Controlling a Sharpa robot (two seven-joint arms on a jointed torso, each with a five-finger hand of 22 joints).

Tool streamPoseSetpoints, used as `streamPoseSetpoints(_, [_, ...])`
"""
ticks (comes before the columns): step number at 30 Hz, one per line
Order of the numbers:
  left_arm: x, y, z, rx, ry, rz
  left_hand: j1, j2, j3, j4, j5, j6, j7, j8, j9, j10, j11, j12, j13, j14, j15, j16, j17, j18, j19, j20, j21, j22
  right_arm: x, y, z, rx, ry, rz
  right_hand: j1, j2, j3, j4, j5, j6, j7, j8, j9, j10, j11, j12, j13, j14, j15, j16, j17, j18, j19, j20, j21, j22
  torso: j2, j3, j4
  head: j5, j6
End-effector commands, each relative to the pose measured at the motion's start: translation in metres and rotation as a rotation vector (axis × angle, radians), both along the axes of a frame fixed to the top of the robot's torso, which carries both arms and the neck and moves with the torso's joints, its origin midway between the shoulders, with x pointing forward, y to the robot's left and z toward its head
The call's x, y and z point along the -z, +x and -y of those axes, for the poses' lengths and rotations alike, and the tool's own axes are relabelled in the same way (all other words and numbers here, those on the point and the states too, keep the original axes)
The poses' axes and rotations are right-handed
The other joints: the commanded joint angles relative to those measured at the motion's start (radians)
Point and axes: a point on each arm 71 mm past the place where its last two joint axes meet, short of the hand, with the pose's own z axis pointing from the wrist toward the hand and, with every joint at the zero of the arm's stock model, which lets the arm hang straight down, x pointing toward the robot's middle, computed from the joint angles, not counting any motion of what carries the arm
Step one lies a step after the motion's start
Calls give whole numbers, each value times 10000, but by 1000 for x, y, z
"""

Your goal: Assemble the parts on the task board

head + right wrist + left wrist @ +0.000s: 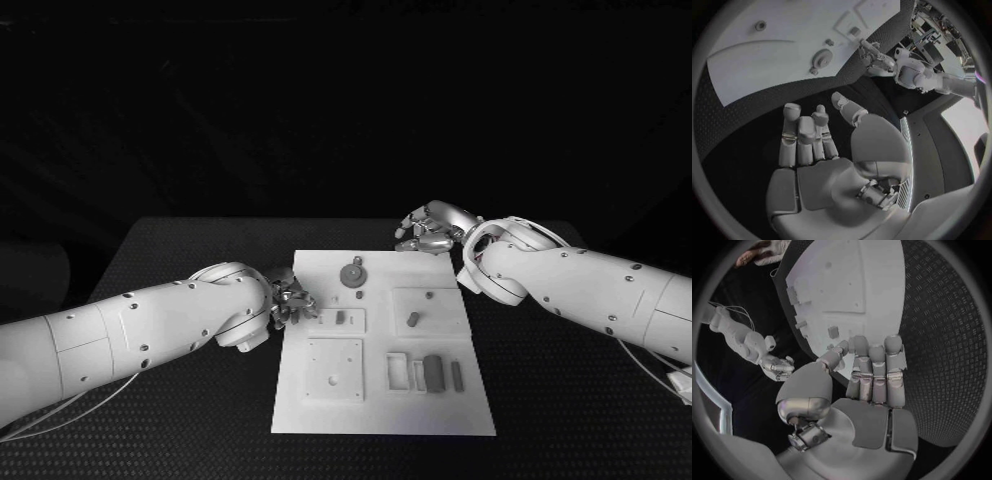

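From the head view, the left hand (293, 303) sits at the far half of the white board's left edge, fingers closed in a pinch, most likely on a small part. The right hand (428, 229) hovers off the board's far right corner, fingers slightly curled and holding nothing. Between them, on the board, lie the parts: a round disc (352, 273) closest to the right hand, a small peg (340, 318) just beside the left hand's fingertips, another small block (413, 320), and a row of bars (434, 372) further toward the robot. Only the right hand looks parked at the edge, likely so the parts stay reachable and unobstructed while the left hand works.

In the left wrist view, the left hand (870, 372) has its fingers straight and side by side, thumb tip against the index fingertip, most likely with a small part between; the board (848, 285) lies just beyond the fingertips.

In the right wrist view, the right hand (807, 137) is open and bare, over the black table (729, 125), with the disc (822, 57) ahead of the fingers.
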Motion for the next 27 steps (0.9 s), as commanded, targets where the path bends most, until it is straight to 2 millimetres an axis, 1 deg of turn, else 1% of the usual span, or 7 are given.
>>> streamPoseSetpoints(1, [0, 0, 5, 100, 151, 293, 15, 116, 36, 5, -70, 143, -101, 634, 159, 78, -80, 66, 7, -19, -48, -3, 10, 465, -4, -37, 55, 236, 1, -1, -2, -172, -32, -56, -11, 83, -4, -69, 27, 141, 245, -61, 15, -42, 7, 16, -12, -39, 6, -69, -14, 146, 41, -40, -65, 153, 5, 1, -8, -8, -6])
streamPoseSetpoints(7, [6, -3, 11, 240, 209, 164, 16, 117, 44, 3, -80, 140, -102, 638, 155, 83, -81, 74, 10, -16, -50, 1, 12, 464, -4, -41, 63, 237, 0, -1, -2, -172, -31, -53, -12, 85, -5, -71, 27, 141, 245, -62, 16, -43, 7, 16, -13, -39, 6, -69, -15, 146, 41, -39, -66, 153, 14, -7, -19, -29, -4])
streamPoseSetpoints(15, [9, -5, 17, 403, 303, 90, 4, 118, 48, 8, -93, 141, -104, 651, 148, 99, -84, 94, 19, -2, -56, 15, 19, 462, 7, -47, 85, 238, 1, -1, -2, -171, -34, -57, -10, 86, -5, -76, 27, 141, 245, -64, 17, -44, 7, 17, -15, -40, 7, -70, -15, 146, 40, -39, -67, 154, 10, 2, -11, -55, -30])
streamPoseSetpoints(27, [10, -6, 15, 541, 643, -61, -26, 102, 44, 15, -99, 158, -114, 683, 141, 117, -93, 127, 34, 18, -68, 41, 34, 460, 25, -60, 123, 241, 1, -1, 0, -156, -42, -62, -12, 89, -7, -81, 26, 142, 245, -65, 19, -45, 7, 19, -18, -41, 7, -71, -16, 146, 40, -37, -70, 154, 10, 5, -11, -61, -52])
